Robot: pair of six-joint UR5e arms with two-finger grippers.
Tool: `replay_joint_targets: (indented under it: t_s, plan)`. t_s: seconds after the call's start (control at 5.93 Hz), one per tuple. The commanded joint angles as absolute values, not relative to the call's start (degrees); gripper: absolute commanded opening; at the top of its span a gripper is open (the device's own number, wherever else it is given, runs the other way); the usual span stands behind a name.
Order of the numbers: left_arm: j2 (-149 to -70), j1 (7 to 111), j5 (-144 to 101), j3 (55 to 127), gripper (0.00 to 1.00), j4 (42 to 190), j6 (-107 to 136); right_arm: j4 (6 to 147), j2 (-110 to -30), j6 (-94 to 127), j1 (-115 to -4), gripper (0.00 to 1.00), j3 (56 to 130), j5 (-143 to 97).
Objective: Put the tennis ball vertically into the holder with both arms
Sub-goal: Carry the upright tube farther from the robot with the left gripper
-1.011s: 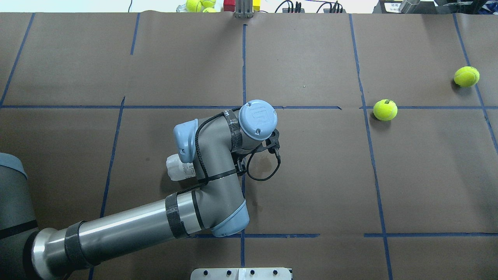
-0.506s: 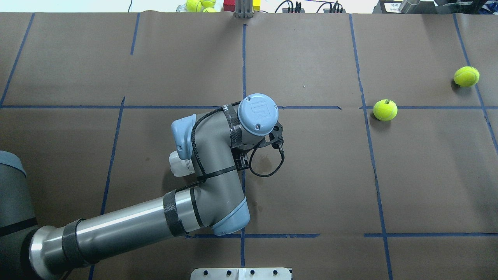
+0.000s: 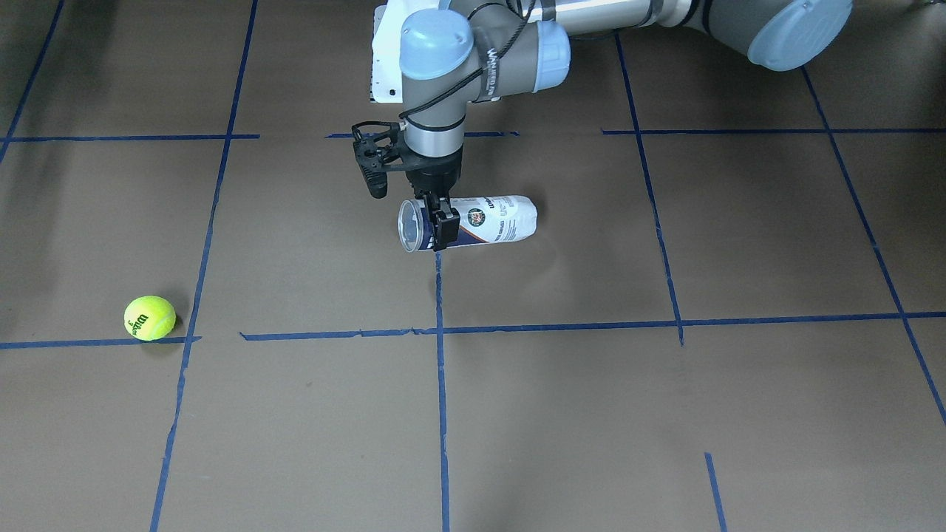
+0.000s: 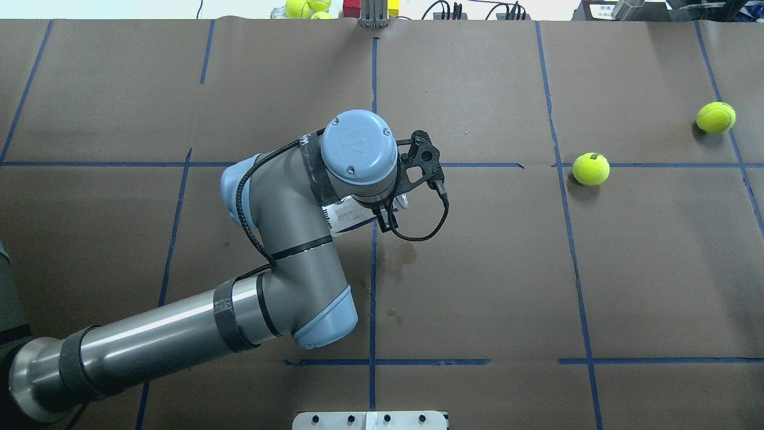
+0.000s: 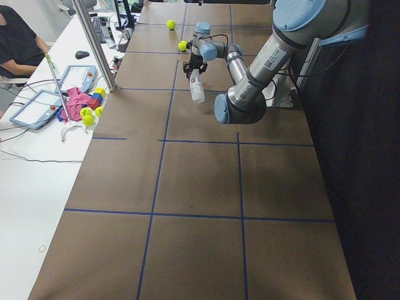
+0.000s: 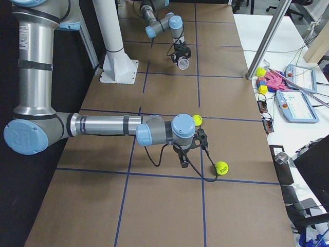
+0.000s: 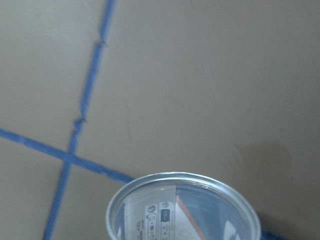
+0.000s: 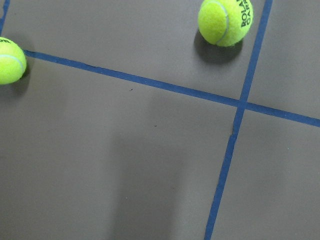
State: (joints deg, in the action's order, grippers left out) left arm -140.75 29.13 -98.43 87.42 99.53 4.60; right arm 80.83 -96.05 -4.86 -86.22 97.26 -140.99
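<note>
My left gripper (image 3: 437,222) is shut on the holder (image 3: 484,219), a clear can with a white and navy label. It grips the can close to the metal-rimmed mouth and holds it roughly level above the table. In the overhead view only a strip of the can's label (image 4: 343,215) shows under my wrist. The left wrist view shows the can's rim (image 7: 182,176). A tennis ball (image 4: 591,169) lies on the table's right part, with a second ball (image 4: 715,117) farther right. My right gripper (image 6: 183,160) hangs near these balls; I cannot tell if it is open.
Blue tape lines divide the brown table cover (image 4: 477,269). Spare balls and coloured blocks (image 4: 307,7) sit past the far edge. A white base plate (image 4: 370,420) is at the near edge. A white pedestal (image 6: 115,56) and an operator (image 5: 19,37) show in the side views.
My left arm has swung away from the robot and risen with the can. The can, seen before beside the elbow, is now under the wrist. The balls have not moved.
</note>
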Motion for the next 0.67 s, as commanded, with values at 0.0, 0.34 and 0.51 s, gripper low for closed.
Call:
replay_joint_targets:
  t_s: [0.0,0.34,0.51]
  plan:
    - [-135.4,31.5,-98.4,88.3,0.66,128.2,19.0,78.3,-95.5,-4.7,-86.0,1.0,97.7,-141.2]
    - [-133.8,32.8,-98.3,88.1,0.66,143.9,22.6,78.0,-92.8,1.6,-84.5,1.0,101.0,-140.5]
    - [-130.4,32.6,-98.3,87.8,0.66,152.3,24.9,77.7,-89.2,10.9,-80.9,1.0,102.6,-138.2]
